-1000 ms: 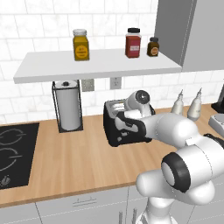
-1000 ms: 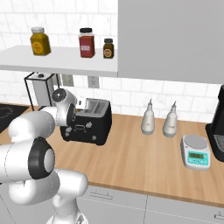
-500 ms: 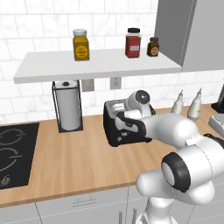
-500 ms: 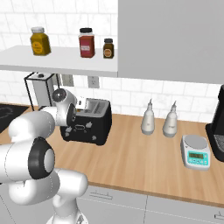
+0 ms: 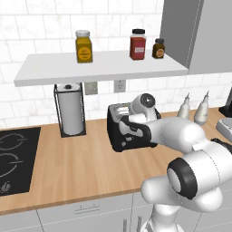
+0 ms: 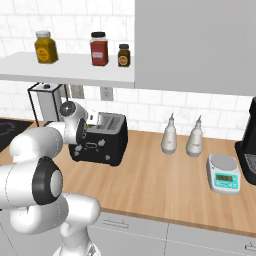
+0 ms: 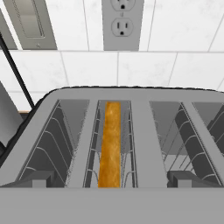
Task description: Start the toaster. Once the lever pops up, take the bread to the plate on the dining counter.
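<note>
The black toaster (image 5: 121,136) (image 6: 102,146) stands on the wall counter against the tiled wall. From the hand view I look down at a slant onto its silver slotted top (image 7: 131,94). The bread (image 7: 110,144), a thin golden-orange slice, stands on edge, sunk in the second slot from the left. My gripper (image 7: 111,180) hovers just above the toaster's top, open wide, with one fingertip (image 7: 33,178) on each side of the bread's slot and nothing between them. My hand (image 5: 134,121) (image 6: 92,125) hangs low over the toaster's top. The plate and the dining counter are out of view.
A paper towel holder (image 5: 70,111) stands left of the toaster, with a black cooktop (image 5: 13,156) further left. Two pale bottles (image 6: 170,137), a small scale (image 6: 223,173) and a dark coffee machine (image 6: 249,150) stand to the right. A shelf (image 5: 99,68) with jars hangs overhead.
</note>
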Tool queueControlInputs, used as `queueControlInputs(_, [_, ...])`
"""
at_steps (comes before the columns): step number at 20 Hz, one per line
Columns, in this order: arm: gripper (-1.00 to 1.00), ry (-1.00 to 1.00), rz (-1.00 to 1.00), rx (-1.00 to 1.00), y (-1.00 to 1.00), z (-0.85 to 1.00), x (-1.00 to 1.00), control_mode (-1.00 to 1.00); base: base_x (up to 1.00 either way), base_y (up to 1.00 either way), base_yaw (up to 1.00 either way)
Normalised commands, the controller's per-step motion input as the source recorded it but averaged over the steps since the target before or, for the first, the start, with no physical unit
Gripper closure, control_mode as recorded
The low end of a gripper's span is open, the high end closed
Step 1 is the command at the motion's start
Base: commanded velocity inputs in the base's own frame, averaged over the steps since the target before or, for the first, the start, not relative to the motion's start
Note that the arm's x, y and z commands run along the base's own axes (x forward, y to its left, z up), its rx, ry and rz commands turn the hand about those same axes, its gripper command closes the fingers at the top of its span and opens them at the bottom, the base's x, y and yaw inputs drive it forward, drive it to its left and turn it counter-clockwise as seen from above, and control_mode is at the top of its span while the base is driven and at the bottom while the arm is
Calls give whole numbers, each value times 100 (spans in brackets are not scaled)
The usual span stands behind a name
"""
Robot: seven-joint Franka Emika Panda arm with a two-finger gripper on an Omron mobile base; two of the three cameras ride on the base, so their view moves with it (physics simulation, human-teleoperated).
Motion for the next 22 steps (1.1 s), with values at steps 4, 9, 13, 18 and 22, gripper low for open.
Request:
queueControlInputs(4, [-100,0,0,0,0,0,0,-100,0,0,0])
queueControlInputs(9, [-100,0,0,0,0,0,0,-100,0,0,0])
queueControlInputs(13, [-100,0,0,0,0,0,0,-100,0,0,0])
queueControlInputs(18, [-100,0,0,0,0,0,0,-100,0,0,0])
queueControlInputs(22, [-100,0,0,0,0,0,0,-100,0,0,0])
